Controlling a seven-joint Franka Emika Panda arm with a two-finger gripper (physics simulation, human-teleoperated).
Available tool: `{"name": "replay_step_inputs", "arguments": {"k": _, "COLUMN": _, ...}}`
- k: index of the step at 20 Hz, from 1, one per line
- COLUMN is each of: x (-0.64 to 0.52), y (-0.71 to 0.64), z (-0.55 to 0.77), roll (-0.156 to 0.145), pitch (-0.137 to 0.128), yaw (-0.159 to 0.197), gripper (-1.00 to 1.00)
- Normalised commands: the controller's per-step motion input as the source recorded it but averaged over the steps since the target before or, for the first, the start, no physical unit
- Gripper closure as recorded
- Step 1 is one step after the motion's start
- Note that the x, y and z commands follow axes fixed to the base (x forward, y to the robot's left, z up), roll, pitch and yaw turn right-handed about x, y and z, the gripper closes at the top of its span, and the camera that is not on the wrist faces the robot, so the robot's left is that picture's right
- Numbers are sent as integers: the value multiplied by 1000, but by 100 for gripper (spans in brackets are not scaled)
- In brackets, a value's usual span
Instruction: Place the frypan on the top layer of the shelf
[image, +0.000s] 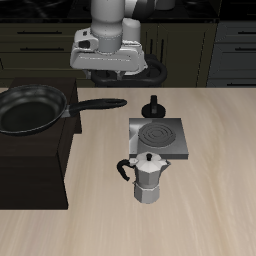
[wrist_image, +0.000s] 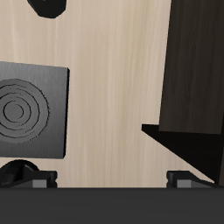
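The frypan (image: 32, 108) lies on the flat top board of the shelf (image: 30, 165), bowl up and level. Its long black handle (image: 98, 104) runs away from the bowl toward the burner plate (image: 158, 137), roughly parallel to the worktop's front edge, and its far end juts past the shelf's edge over the light wooden worktop (image: 200, 215).

The gripper (image: 112, 68) hangs above the worktop behind the handle's free end, well clear of the pan and touching nothing. In the wrist view only the two finger bases (wrist_image: 182, 179) show at the frame's edge; the jaws look spread wide with nothing between them. That view also shows one corner of the shelf (wrist_image: 194, 79) and the burner plate (wrist_image: 33, 109) with its concentric rings.

The moka pot (image: 148, 178) stands upright on the worktop just in front of the burner plate, nearer the front edge. A small black funnel-like piece (image: 153, 105) stands just behind the plate.
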Motion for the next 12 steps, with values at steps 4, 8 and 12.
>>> {"name": "replay_step_inputs", "arguments": {"k": 4, "x": 55, "y": -462, "z": 119, "roll": -36, "pitch": 8, "yaw": -38, "gripper": -100}}
{"name": "replay_step_inputs", "arguments": {"k": 8, "x": 17, "y": -259, "z": 85, "roll": 9, "pitch": 2, "yaw": -11, "gripper": -100}}
{"name": "replay_step_inputs", "arguments": {"k": 12, "x": 31, "y": -321, "z": 46, "roll": -44, "pitch": 4, "yaw": -35, "gripper": -100}}
